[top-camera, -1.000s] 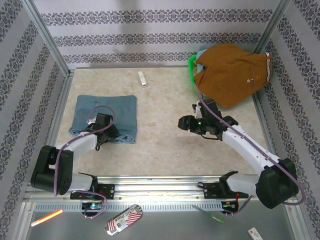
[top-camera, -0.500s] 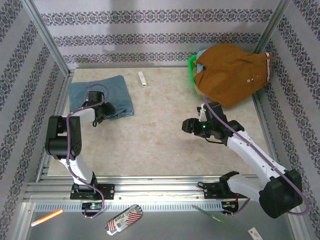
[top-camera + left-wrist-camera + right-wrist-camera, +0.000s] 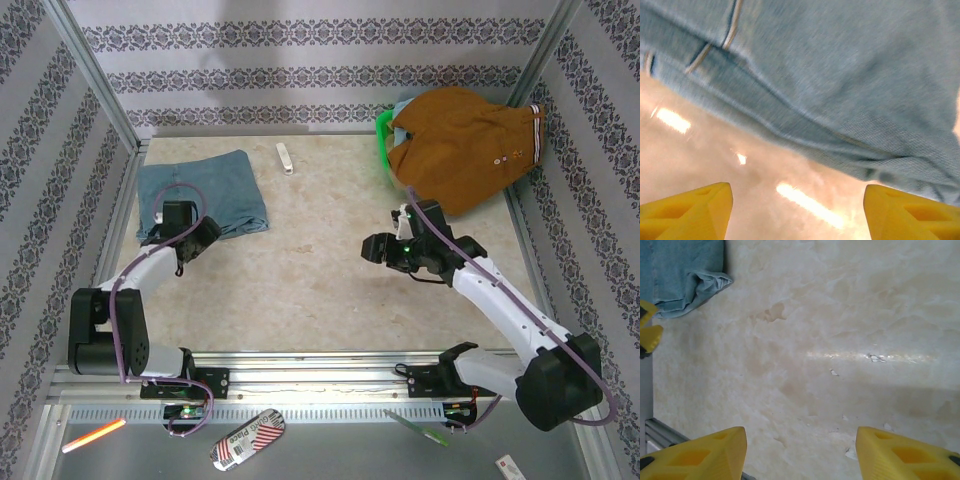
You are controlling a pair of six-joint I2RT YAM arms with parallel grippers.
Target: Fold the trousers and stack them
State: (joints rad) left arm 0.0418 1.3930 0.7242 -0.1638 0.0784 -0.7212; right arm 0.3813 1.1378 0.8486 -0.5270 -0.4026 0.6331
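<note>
The left arm stretches low toward the far-left corner; the left gripper (image 3: pixel 797 202) gapes wide and empty, the trousers (image 3: pixel 200 190) lying just beyond its 2 fingertips. The right gripper (image 3: pixel 800 445) hovers, jaws parted, above the table (image 3: pixel 300 270).

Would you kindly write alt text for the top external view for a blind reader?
Folded light-blue trousers lie far left on the table, the left gripper beside their near edge, fingers apart and empty. The right gripper hovers open over mid-table, and a brown garment is heaped far right.
</note>
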